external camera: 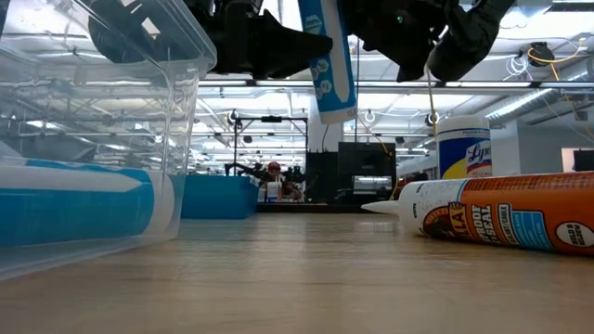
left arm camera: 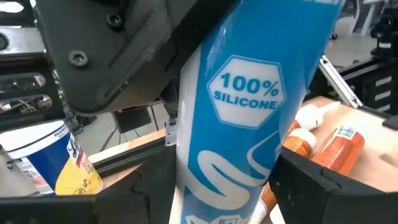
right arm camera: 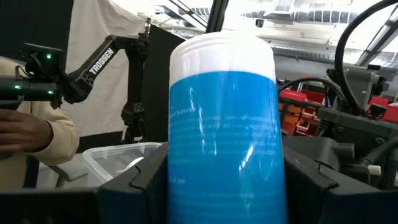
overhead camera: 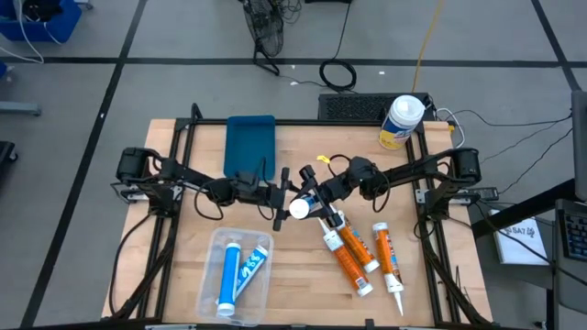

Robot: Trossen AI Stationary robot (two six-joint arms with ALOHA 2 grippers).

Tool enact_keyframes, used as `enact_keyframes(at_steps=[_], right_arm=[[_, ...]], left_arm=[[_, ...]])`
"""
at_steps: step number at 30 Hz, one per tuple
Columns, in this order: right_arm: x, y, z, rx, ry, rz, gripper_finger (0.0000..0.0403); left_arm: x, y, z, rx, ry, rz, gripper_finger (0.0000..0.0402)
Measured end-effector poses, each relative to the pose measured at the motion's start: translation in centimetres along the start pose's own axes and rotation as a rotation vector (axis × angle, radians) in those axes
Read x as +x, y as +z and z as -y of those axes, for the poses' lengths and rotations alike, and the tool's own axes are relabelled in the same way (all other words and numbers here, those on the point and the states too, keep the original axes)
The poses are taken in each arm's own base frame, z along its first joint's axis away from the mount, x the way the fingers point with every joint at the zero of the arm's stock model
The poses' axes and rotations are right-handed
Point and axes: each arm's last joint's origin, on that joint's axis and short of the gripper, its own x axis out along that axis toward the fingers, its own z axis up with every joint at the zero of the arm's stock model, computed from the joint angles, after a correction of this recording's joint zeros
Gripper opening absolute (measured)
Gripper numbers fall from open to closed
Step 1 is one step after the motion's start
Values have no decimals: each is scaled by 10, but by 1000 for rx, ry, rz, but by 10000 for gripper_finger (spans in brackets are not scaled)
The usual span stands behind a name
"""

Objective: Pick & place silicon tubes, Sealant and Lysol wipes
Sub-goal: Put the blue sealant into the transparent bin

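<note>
Mid-frame in the high view: both arms converged over the table [overhead camera: 183, 302] centre, a blue silicone tube [overhead camera: 300, 207] hanging upright between them, white end facing the camera. Left gripper [overhead camera: 282, 197] reaching in from the left, fingers narrowed on either side of the tube; tube label "100% SILICONE" readable in left wrist view [left arm camera: 249, 99]. Right gripper [overhead camera: 312, 194] coming in from the right, fingers likewise closed against the same tube [right arm camera: 224, 137]. Low view: tube [external camera: 327, 56] suspended at top centre, clear of the tabletop.

Clear plastic bin [overhead camera: 209, 275] at lower left of centre, holding two more blue tubes [overhead camera: 229, 275] lying flat. Three orange sealant tubes [overhead camera: 353, 252] lying on the wood at lower right of centre, only the rightmost one's white nozzle toward the bottom edge. Lysol wipes [overhead camera: 402, 121] upright at upper right corner of the table, well apart from both grippers. Dark blue tray [overhead camera: 249, 142] at upper centre.
</note>
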Motion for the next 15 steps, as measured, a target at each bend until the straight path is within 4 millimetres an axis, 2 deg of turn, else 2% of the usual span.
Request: enact_keyframes(at_steps=[3,10,15], right_arm=[[0,0,0,1,2,-1,207],[0,-1,0,19,-12,-18,246],[-1,0,1,44,-23,-29,257]], left_arm=[[0,0,1,14,-4,-5,221],[-5,-4,2,5,-24,-121,221],[-18,16,1,0,-4,-183,221]])
